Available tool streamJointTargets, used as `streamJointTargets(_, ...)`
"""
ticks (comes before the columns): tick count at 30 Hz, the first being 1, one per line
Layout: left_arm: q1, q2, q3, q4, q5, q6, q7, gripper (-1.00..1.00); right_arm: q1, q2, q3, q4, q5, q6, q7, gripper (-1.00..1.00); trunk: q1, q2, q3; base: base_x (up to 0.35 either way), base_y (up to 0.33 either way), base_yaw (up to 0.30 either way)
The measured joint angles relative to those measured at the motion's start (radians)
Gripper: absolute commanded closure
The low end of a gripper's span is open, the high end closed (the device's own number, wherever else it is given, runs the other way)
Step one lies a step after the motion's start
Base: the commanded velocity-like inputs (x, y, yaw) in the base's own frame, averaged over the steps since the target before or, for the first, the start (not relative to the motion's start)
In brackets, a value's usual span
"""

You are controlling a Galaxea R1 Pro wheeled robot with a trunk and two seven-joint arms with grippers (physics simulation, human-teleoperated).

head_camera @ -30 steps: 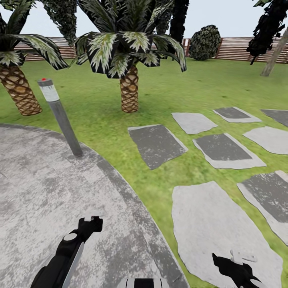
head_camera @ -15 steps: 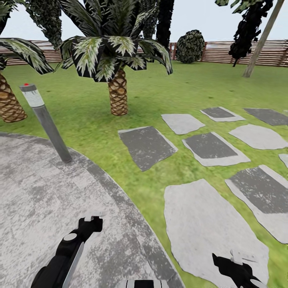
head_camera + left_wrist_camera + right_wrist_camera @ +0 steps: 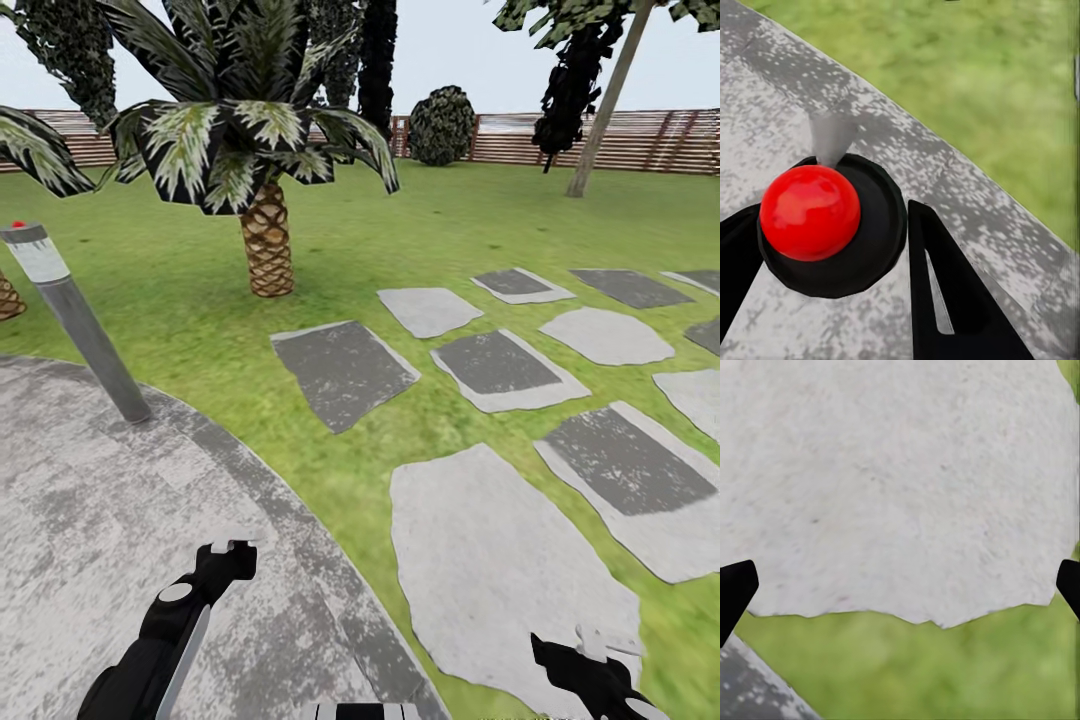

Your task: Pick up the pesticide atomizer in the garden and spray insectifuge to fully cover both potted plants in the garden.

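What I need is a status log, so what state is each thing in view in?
Left pincer: closed around the atomizer, above the paved patch.
Right pincer: open, empty, above a stepping stone.
Lamp post: standing, tilted.
Palm: upright.
Thin tree: leaning.

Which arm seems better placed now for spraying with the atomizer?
Left. The right gripper hangs wide open, nothing between its fingers, over a pale stepping stone. A red ball on a black cap sits between the left gripper's fingers.
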Motion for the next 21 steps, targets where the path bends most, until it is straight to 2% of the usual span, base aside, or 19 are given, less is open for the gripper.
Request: streamJointTargets(21, 0.000, 0.000, 0.000, 0.000, 0.000, 0.000, 0.000, 1.00, 0.000, 0.000, 0.000, 0.000, 0.000, 0.000, 0.000, -1.00, 0.000, 0.000, 0.025, 0.000, 0.000, -0.179)
